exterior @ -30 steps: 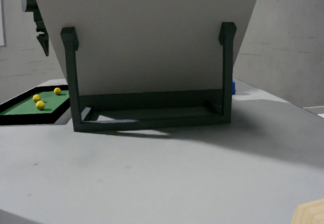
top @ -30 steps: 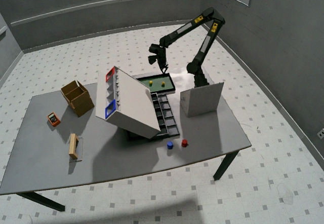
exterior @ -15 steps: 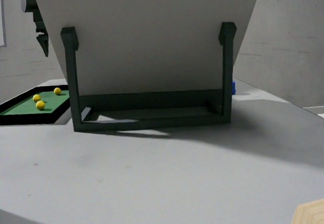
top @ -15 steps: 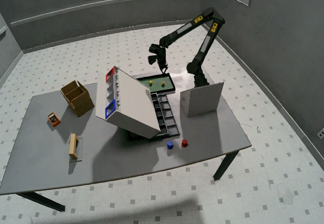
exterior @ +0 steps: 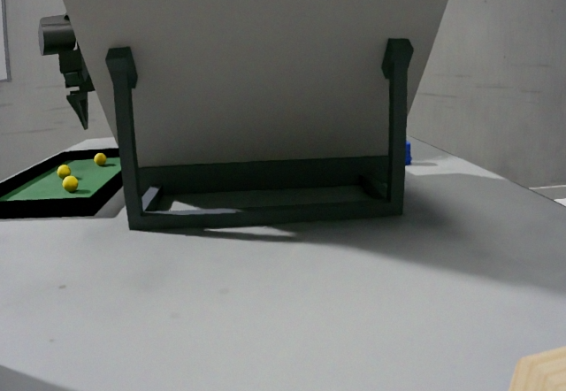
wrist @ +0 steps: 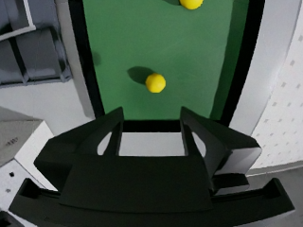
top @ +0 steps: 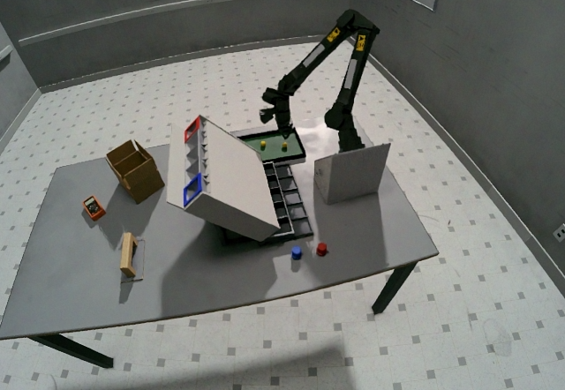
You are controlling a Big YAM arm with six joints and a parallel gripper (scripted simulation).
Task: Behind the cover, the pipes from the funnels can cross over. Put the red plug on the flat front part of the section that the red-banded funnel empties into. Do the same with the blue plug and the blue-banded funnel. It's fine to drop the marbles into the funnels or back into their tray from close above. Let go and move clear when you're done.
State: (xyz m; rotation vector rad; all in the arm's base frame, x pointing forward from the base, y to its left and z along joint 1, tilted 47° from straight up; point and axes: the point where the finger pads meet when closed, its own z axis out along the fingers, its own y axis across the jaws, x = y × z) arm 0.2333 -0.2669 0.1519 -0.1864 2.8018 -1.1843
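Above the green-lined tray [top: 301, 145] [exterior: 49, 208] [wrist: 151, 126], the gripper [top: 284, 135] [exterior: 85, 126] [wrist: 151, 112] is hanging with its fingers parted and nothing between them. Near the counter's [top: 219, 281] [exterior: 274, 309] long edge opposite the tray, toward the corner with the visible dark leg [top: 393, 288], the blue plug [top: 296, 252] [exterior: 408, 153] and the red plug [top: 321, 249] are standing side by side, apart; a frame post is partly hiding the blue one in the exterior view. Three yellow marbles [top: 284, 145] [exterior: 70, 183] [wrist: 155, 83] are resting in the tray, though the top view is showing only two. The slanted cover [top: 232, 171] [exterior: 260, 66] is concealing the pipes between the red-banded funnel [top: 192, 129], the blue-banded funnel [top: 192, 190] and the sectioned rack [top: 286, 203] [wrist: 33, 29]. A white panel [top: 353, 174] is blocking the arm's base.
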